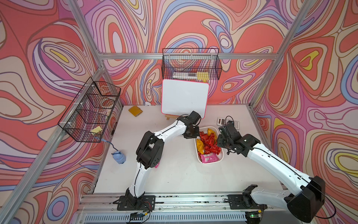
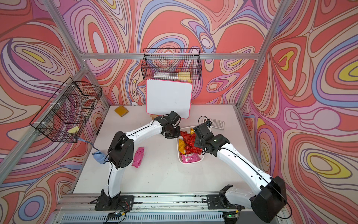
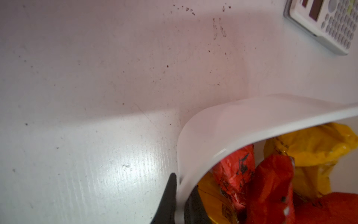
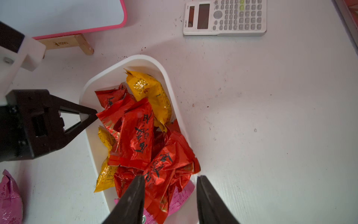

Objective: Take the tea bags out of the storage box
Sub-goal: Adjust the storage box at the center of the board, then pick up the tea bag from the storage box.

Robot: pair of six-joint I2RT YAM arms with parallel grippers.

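The storage box is a shallow white tub on the table's right half. It holds a pile of red, yellow and pink foil tea bags. My left gripper is shut on the box's far-left wall, one finger outside and one inside. My right gripper hangs open over the near end of the pile, its fingers on either side of red bags and the box's right rim. One pink tea bag lies on the table beside the left arm.
A calculator lies just behind the box. A pink-edged whiteboard stands on a wooden easel at the back. A yellow pad and a blue object sit on the left. Wire baskets hang on the walls.
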